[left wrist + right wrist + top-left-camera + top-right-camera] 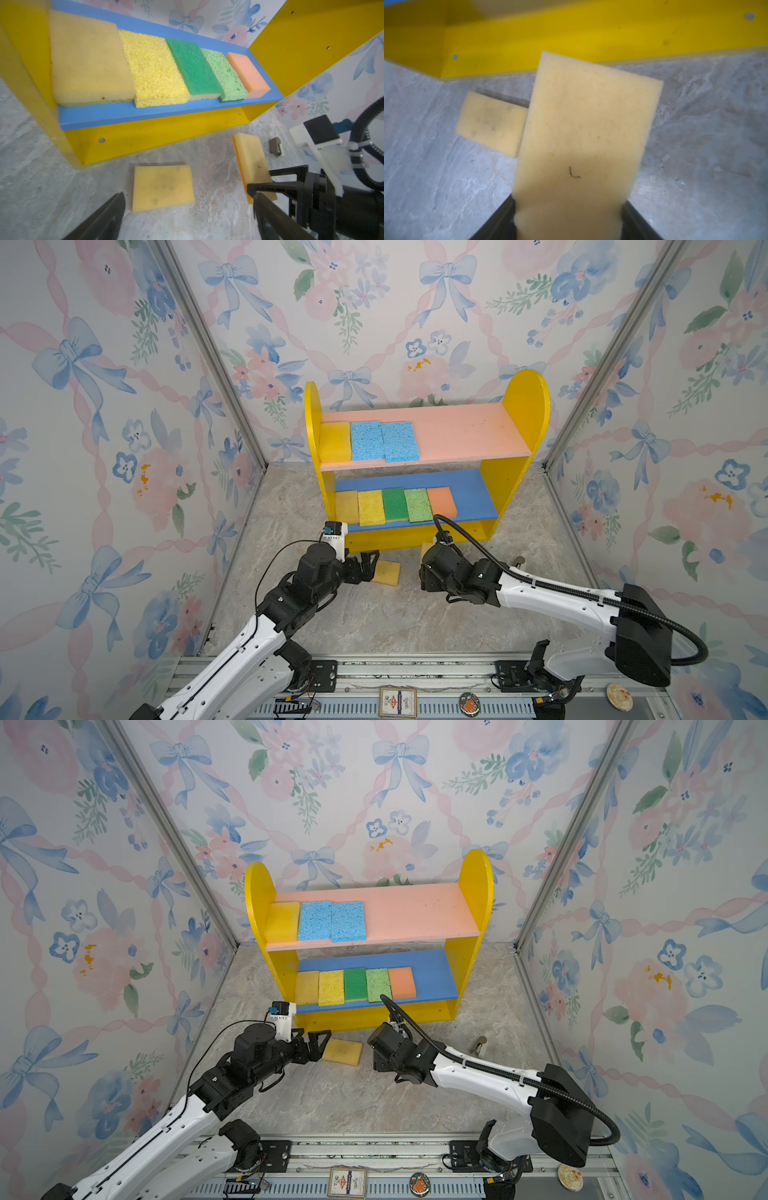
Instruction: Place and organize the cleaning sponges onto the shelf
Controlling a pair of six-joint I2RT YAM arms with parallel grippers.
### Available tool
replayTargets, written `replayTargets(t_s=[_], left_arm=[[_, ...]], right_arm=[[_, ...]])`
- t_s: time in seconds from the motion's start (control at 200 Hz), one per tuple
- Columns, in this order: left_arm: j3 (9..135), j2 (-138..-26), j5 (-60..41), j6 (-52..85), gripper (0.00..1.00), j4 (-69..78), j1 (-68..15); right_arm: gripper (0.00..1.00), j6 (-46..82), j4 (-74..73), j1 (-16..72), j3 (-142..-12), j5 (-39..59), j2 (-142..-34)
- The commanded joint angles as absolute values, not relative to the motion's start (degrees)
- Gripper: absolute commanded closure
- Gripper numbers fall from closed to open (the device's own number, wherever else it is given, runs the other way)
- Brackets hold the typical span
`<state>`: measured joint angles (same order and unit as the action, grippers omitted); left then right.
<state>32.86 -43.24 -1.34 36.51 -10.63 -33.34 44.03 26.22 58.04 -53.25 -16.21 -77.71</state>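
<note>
Sponges: eight are shelved. One sponge is clamped in right tool; last sponge is left at 6 o'clock of shelf, by spread-open left tool.

My left white-and-black arm stretches low and forward, my left black parallel gripper spread wide, empty. My right white-and-black arm angles inward, my right black parallel gripper clamped on a pale yellow foam sponge.

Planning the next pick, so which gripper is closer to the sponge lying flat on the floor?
Left. The left gripper hangs open right beside the floor sponge. The right gripper sits farther off, to the right in both top views, shut on a second sponge.
</note>
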Motion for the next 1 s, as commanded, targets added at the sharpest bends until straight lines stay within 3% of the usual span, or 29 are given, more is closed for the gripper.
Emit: replayTargets(t_s=[0.0,0.26,0.58,0.8,0.995], left_arm=[[29.51,-44.51,-9.58,50.2,0.02,1.84,-33.36],[27.33,-49.55,-7.88,59.52,0.03,15.81,-39.47],[26.73,-55.93,-8.23,64.09,0.14,20.55,-42.98],[27.95,-58.61,-9.41,64.16,0.38,21.25,-42.98],[27.43,-59.34,-9.46,64.16,0.74,22.14,-42.98]], right_arm=[[0.33,32.67,25.71,58.93,-52.77,-9.42,-74.23],[0.33,25.89,24.92,58.9,-56.36,-0.37,-72.61],[0.33,26.04,22.01,58.93,-55.74,0.89,-71.51],[0.33,27.01,20.49,58.96,-55.7,1.23,-71.8],[0.31,27.4,20.83,58.89,-56.51,1.41,-72.27]])
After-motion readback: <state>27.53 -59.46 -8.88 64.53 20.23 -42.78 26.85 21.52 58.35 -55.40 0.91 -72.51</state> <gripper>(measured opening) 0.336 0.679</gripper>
